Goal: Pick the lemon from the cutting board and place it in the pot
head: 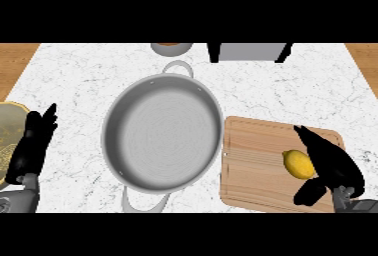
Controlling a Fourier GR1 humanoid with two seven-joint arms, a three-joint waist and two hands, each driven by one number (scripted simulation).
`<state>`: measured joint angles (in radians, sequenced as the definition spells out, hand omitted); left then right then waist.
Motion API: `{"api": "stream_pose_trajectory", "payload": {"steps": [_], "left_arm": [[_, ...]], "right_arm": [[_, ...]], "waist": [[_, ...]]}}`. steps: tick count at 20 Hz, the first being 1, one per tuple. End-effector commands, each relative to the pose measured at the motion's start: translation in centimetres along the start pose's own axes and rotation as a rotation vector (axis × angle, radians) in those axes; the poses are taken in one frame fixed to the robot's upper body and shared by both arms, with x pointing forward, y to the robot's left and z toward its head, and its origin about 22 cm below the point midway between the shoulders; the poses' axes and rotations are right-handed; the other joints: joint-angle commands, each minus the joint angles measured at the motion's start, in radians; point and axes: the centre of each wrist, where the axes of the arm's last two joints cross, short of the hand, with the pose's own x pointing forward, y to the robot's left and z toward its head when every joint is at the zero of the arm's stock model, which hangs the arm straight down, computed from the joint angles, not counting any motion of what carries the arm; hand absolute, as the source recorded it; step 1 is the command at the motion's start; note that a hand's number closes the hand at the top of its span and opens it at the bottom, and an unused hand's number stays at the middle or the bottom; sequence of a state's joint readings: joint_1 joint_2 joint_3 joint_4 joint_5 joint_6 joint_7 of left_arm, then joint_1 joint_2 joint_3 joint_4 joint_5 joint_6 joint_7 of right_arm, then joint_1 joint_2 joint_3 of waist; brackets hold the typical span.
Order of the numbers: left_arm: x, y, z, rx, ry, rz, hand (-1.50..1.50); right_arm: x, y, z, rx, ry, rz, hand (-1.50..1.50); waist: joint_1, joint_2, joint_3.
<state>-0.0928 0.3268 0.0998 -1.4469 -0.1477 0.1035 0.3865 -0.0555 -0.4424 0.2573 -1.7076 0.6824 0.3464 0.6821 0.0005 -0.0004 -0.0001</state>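
Note:
A yellow lemon (297,163) lies on the right part of the wooden cutting board (255,165). My right hand (332,165) is over the board, its palm against the lemon's right side, fingers stretched forward past it and the thumb low by the board's near edge; the fingers are not curled round the fruit. The large grey pot (162,132), with a handle at the far and near rims, stands left of the board and holds nothing. My left hand (33,145) rests open at the left edge, fingers pointing up.
A yellowish plate (9,130) shows at the left edge beside my left hand. At the counter's back stand a grey cup (171,48) and a grey box on dark legs (249,51). Wooden surface flanks the marble counter at both upper corners.

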Motion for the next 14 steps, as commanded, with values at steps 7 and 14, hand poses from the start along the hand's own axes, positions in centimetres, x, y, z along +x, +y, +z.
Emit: {"api": "stream_pose_trajectory", "payload": {"steps": [7, 14], "left_arm": [[1.4, -0.4, 0.6, -0.009, 0.005, 0.002, 0.00], [0.5, 0.1, -0.7, 0.004, -0.011, 0.004, 0.00]], "right_arm": [[-0.1, 2.9, -1.1, 0.038, 0.013, -0.025, -1.50], [-0.6, 2.1, -4.8, 0.040, 0.010, -0.045, -1.50]], "waist": [[-0.001, 0.000, 0.000], [0.001, 0.001, 0.000]]}}
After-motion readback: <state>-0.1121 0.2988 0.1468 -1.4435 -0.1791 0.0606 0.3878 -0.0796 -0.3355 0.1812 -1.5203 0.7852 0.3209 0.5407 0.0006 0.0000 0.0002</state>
